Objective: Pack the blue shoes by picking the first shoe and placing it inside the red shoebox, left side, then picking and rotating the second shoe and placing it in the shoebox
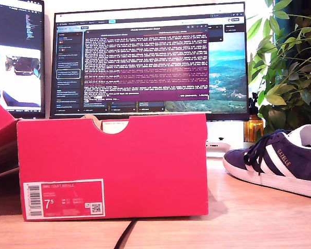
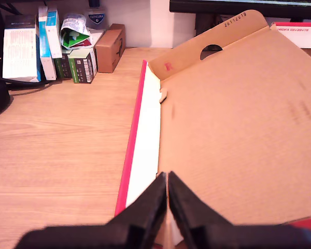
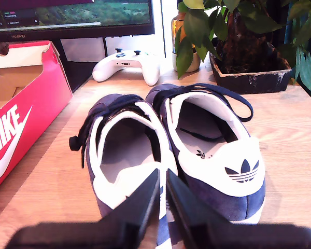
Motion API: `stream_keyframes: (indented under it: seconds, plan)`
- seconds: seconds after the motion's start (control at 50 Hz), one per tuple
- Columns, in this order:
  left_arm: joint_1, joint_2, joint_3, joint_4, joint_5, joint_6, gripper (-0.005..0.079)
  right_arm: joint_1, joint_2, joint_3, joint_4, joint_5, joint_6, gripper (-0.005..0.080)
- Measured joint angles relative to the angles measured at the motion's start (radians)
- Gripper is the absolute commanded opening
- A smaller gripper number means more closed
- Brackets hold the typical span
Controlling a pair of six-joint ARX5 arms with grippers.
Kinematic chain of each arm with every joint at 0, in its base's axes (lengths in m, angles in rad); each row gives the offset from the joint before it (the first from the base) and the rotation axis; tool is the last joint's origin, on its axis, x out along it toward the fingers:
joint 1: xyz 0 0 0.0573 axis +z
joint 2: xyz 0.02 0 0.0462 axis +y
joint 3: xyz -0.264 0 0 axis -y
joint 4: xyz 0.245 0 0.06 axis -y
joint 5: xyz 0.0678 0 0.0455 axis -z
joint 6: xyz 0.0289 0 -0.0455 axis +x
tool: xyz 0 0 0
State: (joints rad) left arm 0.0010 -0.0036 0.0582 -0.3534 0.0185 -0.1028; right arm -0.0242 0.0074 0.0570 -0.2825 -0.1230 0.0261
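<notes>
The red Nike shoebox (image 1: 114, 166) is seen on the wooden desk (image 1: 249, 218), its 7.5 label (image 1: 63, 198) at seven o'clock on the facing wall. The navy Gazelle sneakers (image 3: 176, 150) are stood side by side at three o'clock from the box in the exterior view. My first gripper (image 2: 167, 207) is held over the box's open brown interior (image 2: 238, 135), jaws pressed together on nothing. My second gripper (image 3: 162, 207) is held over the sneakers' heels, jaws nearly touching, nothing gripped.
</notes>
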Motion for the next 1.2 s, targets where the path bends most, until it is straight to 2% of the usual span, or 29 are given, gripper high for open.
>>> stream_keyframes:
  seconds: [0.5,0.6,0.62,0.66,0.68,0.72,0.76,0.8,0.82,0.86,0.88,1.0,1.2]
  plan:
    - [0.000,0.000,0.000,0.000,0.000,0.000,-0.0020,0.000,0.000,0.000,0.000,0.000,0.000,-0.0001]
    - [0.000,0.000,0.000,0.002,0.024,-0.009,-0.0020,0.000,0.000,0.000,0.000,0.000,0.000,-0.0001]
    - [0.000,0.000,0.000,0.002,0.037,-0.063,-0.0020,0.000,0.000,0.000,0.001,0.000,0.001,-0.0001]
    - [0.000,0.000,0.000,0.003,0.056,-0.078,-0.0020,0.000,0.000,0.000,0.002,0.000,0.001,-0.0001]
    - [0.000,0.000,0.000,0.003,0.083,-0.142,-0.0020,0.000,0.000,0.000,0.004,-0.001,0.001,-0.0001]
    - [0.000,0.000,0.001,0.002,0.110,-0.166,-0.0020,0.000,0.000,0.000,0.009,0.000,0.037,-0.0001]
    - [0.000,0.000,0.001,0.002,0.169,-0.246,-0.0020,0.000,0.000,0.000,0.017,-0.001,0.132,-0.0001]
    - [0.000,0.000,0.002,0.002,0.230,-0.320,-0.0020,0.000,0.000,0.000,0.025,-0.004,0.160,-0.0001]
    - [0.000,0.000,0.002,0.002,0.256,-0.351,-0.0020,0.000,0.000,0.000,0.029,-0.007,0.232,-0.0001]
    - [0.000,0.000,0.002,0.004,0.314,-0.357,-0.0020,0.000,0.000,0.000,0.040,-0.011,0.261,-0.0001]
    - [0.000,0.000,0.002,0.006,0.339,-0.423,-0.0020,0.000,0.000,0.000,0.045,-0.015,0.333,-0.0001]
    - [-0.002,0.000,-0.001,0.054,0.435,-0.455,-0.0020,0.000,0.000,0.000,0.066,-0.025,0.443,-0.0001]
    - [-0.007,0.000,-0.001,0.290,0.533,-0.498,-0.0020,0.000,0.000,0.000,0.062,-0.061,0.471,-0.0001]
